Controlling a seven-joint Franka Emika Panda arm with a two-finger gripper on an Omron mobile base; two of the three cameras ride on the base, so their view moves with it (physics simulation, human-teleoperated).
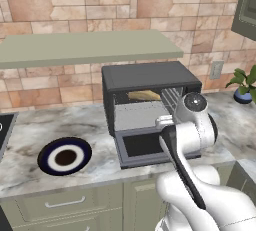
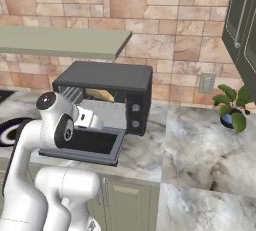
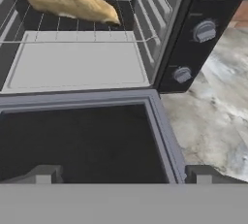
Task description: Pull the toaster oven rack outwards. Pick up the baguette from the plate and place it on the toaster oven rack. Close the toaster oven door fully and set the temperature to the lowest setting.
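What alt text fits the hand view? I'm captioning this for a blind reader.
A baguette lies on the toaster oven rack deep inside the open toaster oven, with the toaster oven door dropped flat in front. Two round knobs sit on the right-hand panel beside marble counter, and the gripper fingers stand apart, empty, over the door.

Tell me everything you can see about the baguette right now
The baguette is a short golden-tan loaf with blunt ends and a slightly rough crust. It lies flat on the toaster oven rack, deep inside the open toaster oven, angled a little across the wires. Nothing else touches it; the gripper is back over the lowered door.
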